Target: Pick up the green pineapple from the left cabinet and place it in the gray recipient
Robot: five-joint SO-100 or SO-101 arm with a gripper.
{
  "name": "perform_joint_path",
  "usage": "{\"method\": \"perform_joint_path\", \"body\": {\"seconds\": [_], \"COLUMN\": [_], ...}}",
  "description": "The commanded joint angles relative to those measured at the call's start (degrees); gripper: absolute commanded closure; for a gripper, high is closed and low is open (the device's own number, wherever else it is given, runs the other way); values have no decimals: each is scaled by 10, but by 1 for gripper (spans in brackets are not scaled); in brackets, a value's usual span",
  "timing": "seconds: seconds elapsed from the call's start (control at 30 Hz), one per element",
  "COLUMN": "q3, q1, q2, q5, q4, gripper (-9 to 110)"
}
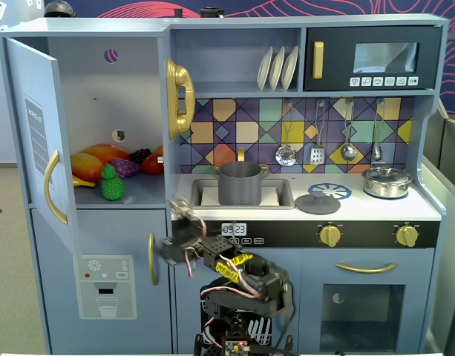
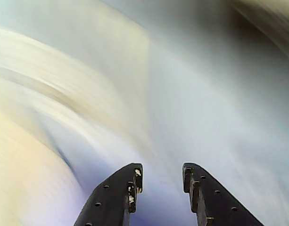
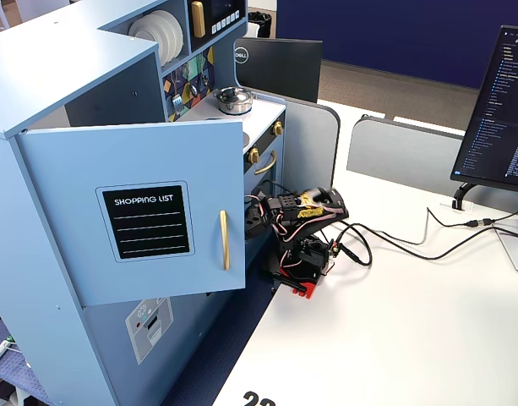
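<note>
"SHOPPING LIST" label (image 3: 148, 222) on the left cabinet (image 1: 34, 126) door; a Dell monitor (image 3: 275, 66) behind. The gripper (image 2: 161, 181) hangs narrowly parted, empty. The green pineapple (image 1: 112, 184) sits inside on the cabinet shelf.

A white desk surface (image 3: 428, 321) stands against low gray partition panels (image 3: 411, 152) with a dark computer monitor (image 3: 499, 101) at right, brown carpet floor (image 3: 385, 89) and dark blue wall (image 3: 394, 34) beyond.

One fixed view faces the tall light-blue toy-kitchen cupboard (image 1: 101, 111) head-on; another sees its open door (image 3: 140, 224) side-on; the wrist view is blurred.
</note>
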Motion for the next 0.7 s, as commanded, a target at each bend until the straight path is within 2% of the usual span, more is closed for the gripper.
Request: {"method": "perform_joint_path", "body": {"seconds": [0.0, 0.1, 0.37, 0.67], "q3": [-127, -156, -207, -254], "q1": [-72, -59, -7, -1], "q2": [-37, -58, -138, -242], "q5": [-59, -59, -21, -7], "q4": [-111, -125, -174, -227], "gripper": [98, 95, 66, 61]}}
